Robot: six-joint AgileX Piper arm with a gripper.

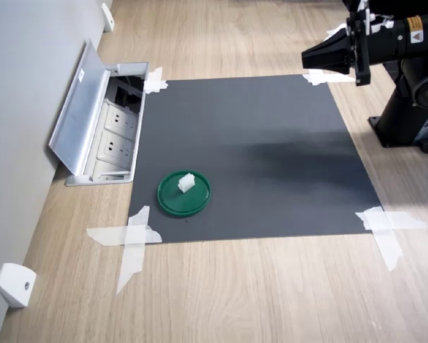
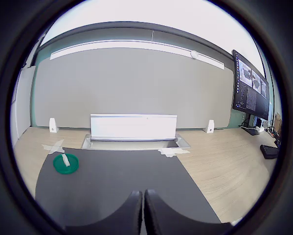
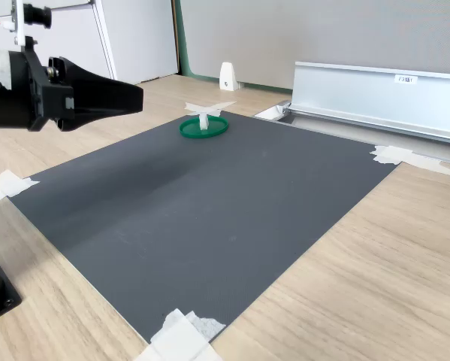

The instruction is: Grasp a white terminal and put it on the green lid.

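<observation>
**Terminal on the lid, arm standing well off**

Since the white terminal point(image 1: 186, 183) already sits inside the rim of the green lid point(image 1: 169, 203), near a taped corner of the dark mat point(image 1: 256, 150), the placing looks done as far as these pictures go. It stands upright in the second exterior view, a little off the disc's centre.

What could spoil this, by my judgement, is any further pass of the arm over that corner: the block is tiny and light, and a brush or a bump to the lid could tip it or knock it off onto the mat.

At present that risk is remote. The gripper point(image 1: 315, 58) hangs above the mat's opposite corner, well apart from the lid, at the first exterior view's upper right. Its jaws are pressed together with nothing between them, which the wrist view confirms: the two fingers point(image 2: 131, 213) meet along a thin seam.
</observation>
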